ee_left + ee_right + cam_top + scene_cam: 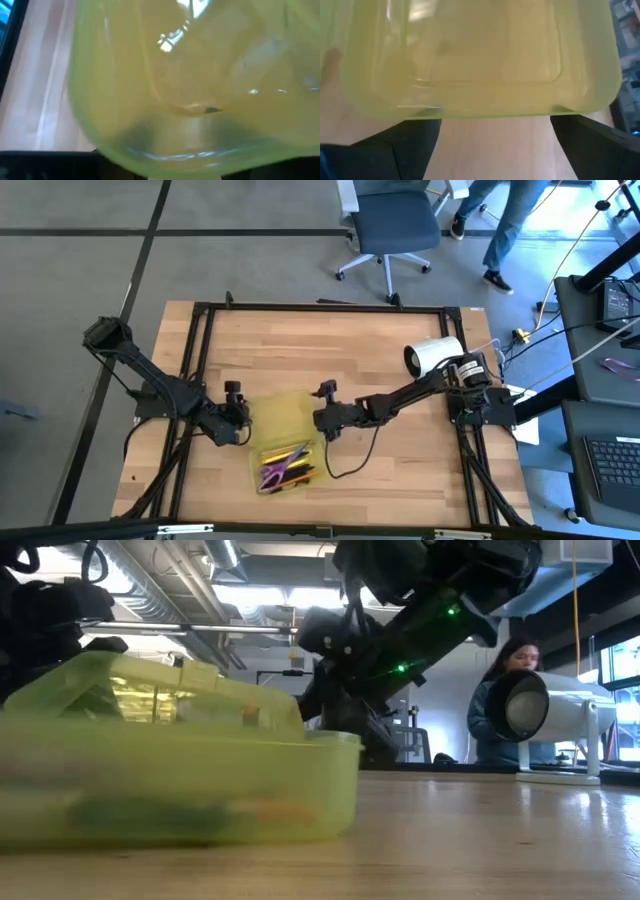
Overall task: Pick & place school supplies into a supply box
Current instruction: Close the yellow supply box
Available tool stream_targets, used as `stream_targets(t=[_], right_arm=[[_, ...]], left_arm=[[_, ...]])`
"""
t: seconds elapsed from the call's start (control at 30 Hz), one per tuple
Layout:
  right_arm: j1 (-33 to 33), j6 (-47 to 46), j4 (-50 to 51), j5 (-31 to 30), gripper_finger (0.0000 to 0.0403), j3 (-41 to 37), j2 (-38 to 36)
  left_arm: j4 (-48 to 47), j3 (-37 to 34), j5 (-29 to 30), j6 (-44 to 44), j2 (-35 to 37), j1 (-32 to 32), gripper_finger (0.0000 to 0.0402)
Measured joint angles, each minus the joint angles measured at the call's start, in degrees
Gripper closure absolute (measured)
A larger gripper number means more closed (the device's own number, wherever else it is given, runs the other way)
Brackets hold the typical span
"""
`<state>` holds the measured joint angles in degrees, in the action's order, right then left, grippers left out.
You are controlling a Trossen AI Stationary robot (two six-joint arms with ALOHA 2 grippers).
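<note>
- Translucent yellow-green plastic supply box, no readable writing, sits near-centre on wooden tabletop, pens and purple scissors inside.
- Left hand at lid's left edge, grip unclear.
- Right hand spread at lid's right edge.

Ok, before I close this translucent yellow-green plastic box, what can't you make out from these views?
- Left gripper: the lid fills the left wrist view, so its grip is unclear.
- Supplies: small in the high view; only purple-handled scissors stand out.
- Low view: the box wall blurs the contents.
- Right gripper: open, but contact is hidden.
</note>
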<state>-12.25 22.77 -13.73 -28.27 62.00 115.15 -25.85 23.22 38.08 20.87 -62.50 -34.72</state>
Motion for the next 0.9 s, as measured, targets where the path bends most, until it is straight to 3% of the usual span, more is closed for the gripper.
stream_targets(t=[0.17,0.53,0.9], right_arm=[[-0.36,5.27,0.79,-1.53,0.0027,0.96,0.11],[-0.46,4.86,0.63,-2.43,0.0027,1.07,0.11],[-0.46,2.83,2.89,-4.72,0.0027,0.96,-3.02]], left_arm=[[0.71,-0.10,1.21,-4.78,-0.06,0.00,0.0245],[0.87,2.99,8.80,-11.07,-0.06,0.06,0.0273],[3.61,4.96,9.37,-14.74,-0.08,0.00,0.0296]])
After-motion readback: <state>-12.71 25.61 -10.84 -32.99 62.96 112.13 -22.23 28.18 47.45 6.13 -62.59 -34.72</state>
